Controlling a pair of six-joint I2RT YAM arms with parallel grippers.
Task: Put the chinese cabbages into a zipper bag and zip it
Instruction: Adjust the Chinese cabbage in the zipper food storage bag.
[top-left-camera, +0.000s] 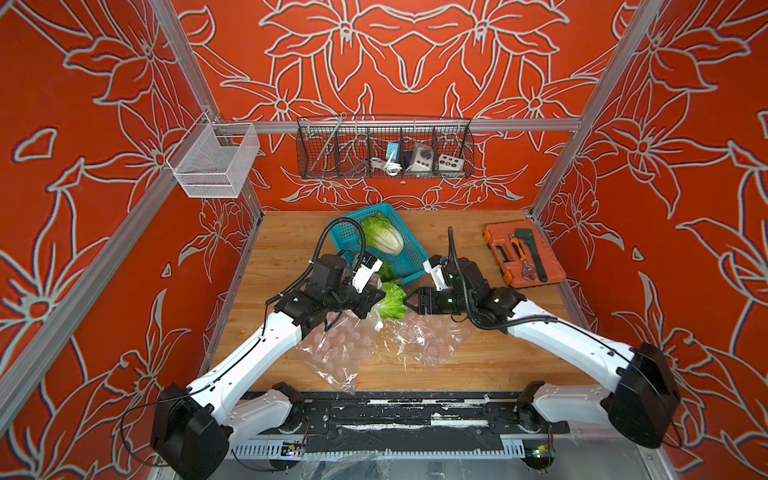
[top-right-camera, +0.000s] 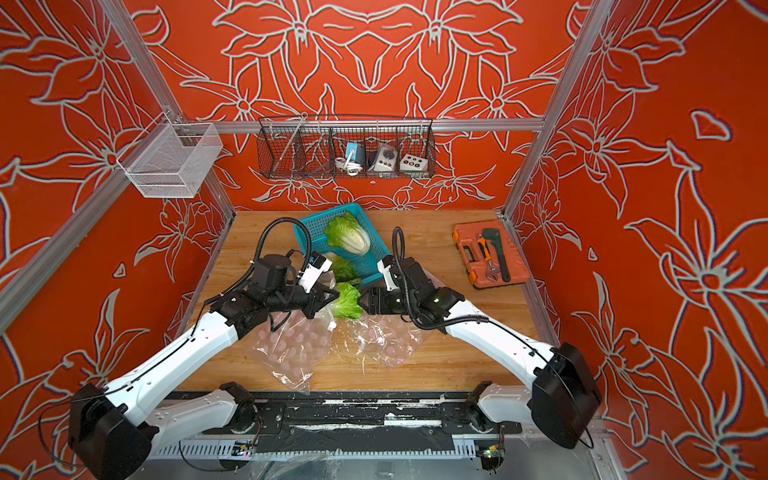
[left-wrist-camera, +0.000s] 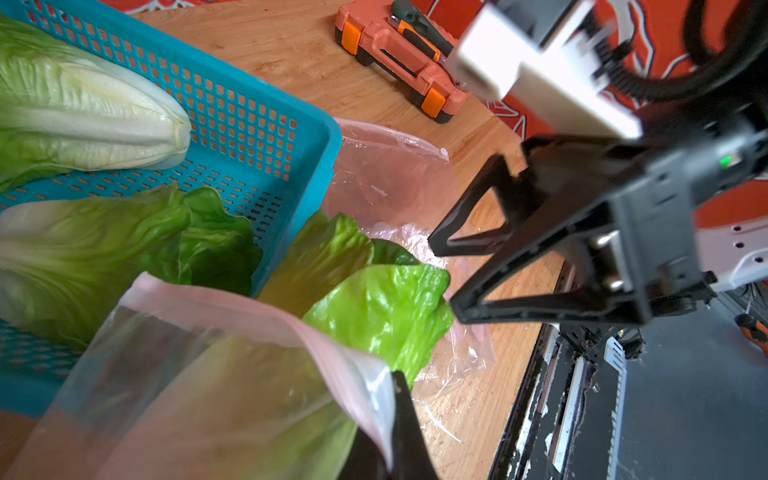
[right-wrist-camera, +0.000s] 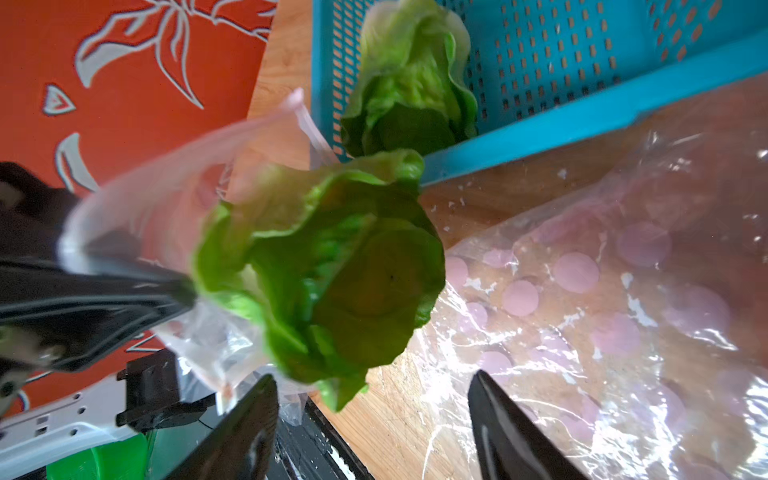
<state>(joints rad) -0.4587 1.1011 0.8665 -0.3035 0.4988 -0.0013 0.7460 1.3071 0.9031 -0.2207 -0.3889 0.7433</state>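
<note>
Right wrist view: right gripper spread, cabbage just ahead of it, base inside bag, leaves poking out; left gripper pinches the bag rim. Best push the leafy end deeper while left holds the mouth taut.

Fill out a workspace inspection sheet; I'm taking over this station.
Surface: wooden table, no spill seen.
Job's things: one cabbage partly inside the bag, leaves sticking out; two cabbages in the blue basket.
Clutter: spare bag flat on the table; orange tool case.
Grippers: left gripper jaws shut on the bag's rim; right gripper jaws open beside the leaves, holding nothing.
Cables: black hoses arch over both wrists, no snag seen.
Surroundings: red flowered walls; wire rack with plugs; white mesh basket.
</note>
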